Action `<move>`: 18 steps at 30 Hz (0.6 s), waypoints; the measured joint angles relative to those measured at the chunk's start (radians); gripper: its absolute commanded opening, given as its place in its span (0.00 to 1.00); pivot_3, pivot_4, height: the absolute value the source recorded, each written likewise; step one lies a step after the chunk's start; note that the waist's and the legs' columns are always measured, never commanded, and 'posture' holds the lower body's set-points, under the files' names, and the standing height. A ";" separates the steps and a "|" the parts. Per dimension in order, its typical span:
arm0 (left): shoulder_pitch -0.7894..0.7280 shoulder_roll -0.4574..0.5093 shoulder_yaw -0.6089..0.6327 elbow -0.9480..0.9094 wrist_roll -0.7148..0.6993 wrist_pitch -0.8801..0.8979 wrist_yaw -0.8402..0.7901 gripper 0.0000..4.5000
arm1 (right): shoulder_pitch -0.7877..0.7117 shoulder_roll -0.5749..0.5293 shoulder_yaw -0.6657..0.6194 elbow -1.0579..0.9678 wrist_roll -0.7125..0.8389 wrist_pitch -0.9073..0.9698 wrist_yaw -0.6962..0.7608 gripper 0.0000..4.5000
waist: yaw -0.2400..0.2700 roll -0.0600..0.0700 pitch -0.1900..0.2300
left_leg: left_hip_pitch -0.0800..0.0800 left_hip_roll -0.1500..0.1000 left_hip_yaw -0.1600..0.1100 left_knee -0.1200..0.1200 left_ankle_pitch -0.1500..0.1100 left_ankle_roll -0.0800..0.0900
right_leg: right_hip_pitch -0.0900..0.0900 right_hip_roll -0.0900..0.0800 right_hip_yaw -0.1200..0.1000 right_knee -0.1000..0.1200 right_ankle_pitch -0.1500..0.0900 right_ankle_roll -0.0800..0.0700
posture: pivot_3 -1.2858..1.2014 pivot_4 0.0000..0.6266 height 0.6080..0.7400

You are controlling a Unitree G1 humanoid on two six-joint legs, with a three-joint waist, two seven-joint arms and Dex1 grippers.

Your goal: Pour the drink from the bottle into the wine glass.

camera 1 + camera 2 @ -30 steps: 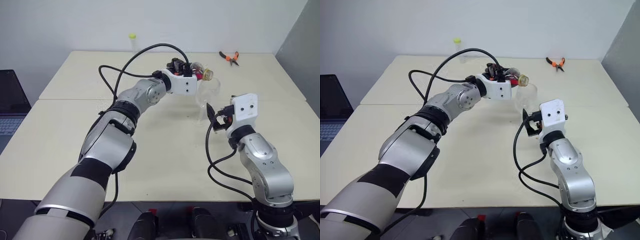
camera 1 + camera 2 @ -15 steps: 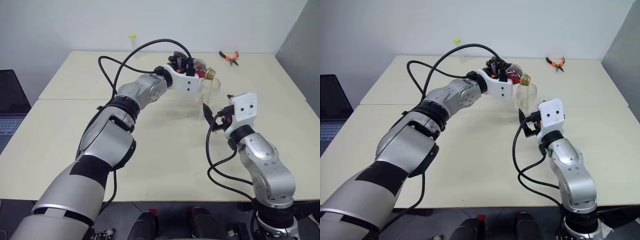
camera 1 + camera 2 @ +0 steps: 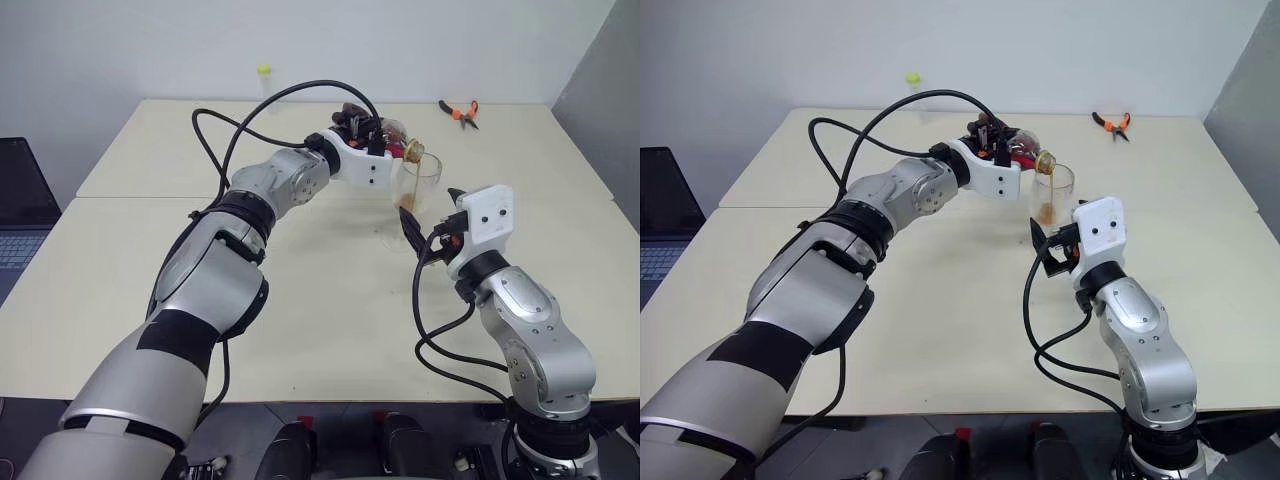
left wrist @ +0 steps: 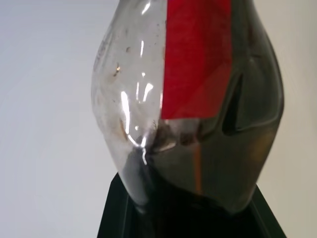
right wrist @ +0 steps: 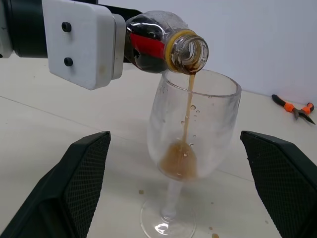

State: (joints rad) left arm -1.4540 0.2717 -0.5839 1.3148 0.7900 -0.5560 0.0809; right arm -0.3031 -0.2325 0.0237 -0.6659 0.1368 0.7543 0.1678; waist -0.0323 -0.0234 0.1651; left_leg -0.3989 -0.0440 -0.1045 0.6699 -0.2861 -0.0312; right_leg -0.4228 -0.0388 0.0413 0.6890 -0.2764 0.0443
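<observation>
Left gripper point(image 5: 119, 47) clenched on bottle point(image 5: 158, 42), tipped, mouth over wine glass point(image 5: 190, 144) rim; drink point(image 5: 179, 161) streaming into bowl. Right gripper point(image 5: 178, 198) released, fingers point(image 5: 74, 183) flanking glass on table point(image 3: 320, 300), not touching.

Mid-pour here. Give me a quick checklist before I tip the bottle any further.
1. Left claw shut on the bottle: ok.
2. Bottle mouth over the wine glass rim: ok.
3. The drink streaming into the bowl: ok, small pool at the bottom.
4. Glass upright on the table: ok.
5. Right claw open, fingers either side of the glass, apart from it: ok.
6. Table dry: not ok, brown drops near the foot.
</observation>
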 measured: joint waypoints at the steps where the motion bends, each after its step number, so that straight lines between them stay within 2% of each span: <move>1: 0.000 0.000 0.000 0.000 0.001 0.000 0.001 0.17 | 0.000 0.000 0.000 0.000 0.000 0.001 0.000 1.00 | 0.000 0.000 0.000 | 0.000 0.000 0.000 0.000 0.000 0.000 | 0.000 0.000 0.000 0.000 0.000 0.000 | 0.52 0.24 1.00; 18: -0.016 0.010 -0.021 0.001 0.025 -0.004 0.029 0.17 | 0.003 0.000 0.009 0.000 0.001 0.018 0.000 1.00 | 0.000 0.000 0.000 | 0.000 0.000 0.000 0.001 0.000 0.000 | 0.000 0.000 0.000 0.001 0.000 0.000 | 0.52 0.24 1.00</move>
State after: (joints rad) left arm -1.4698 0.2814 -0.6047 1.3157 0.8149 -0.5597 0.1103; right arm -0.3003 -0.2322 0.0325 -0.6659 0.1378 0.7722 0.1680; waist -0.0324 -0.0234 0.1651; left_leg -0.3991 -0.0440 -0.1044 0.6707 -0.2861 -0.0312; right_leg -0.4228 -0.0388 0.0412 0.6897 -0.2764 0.0444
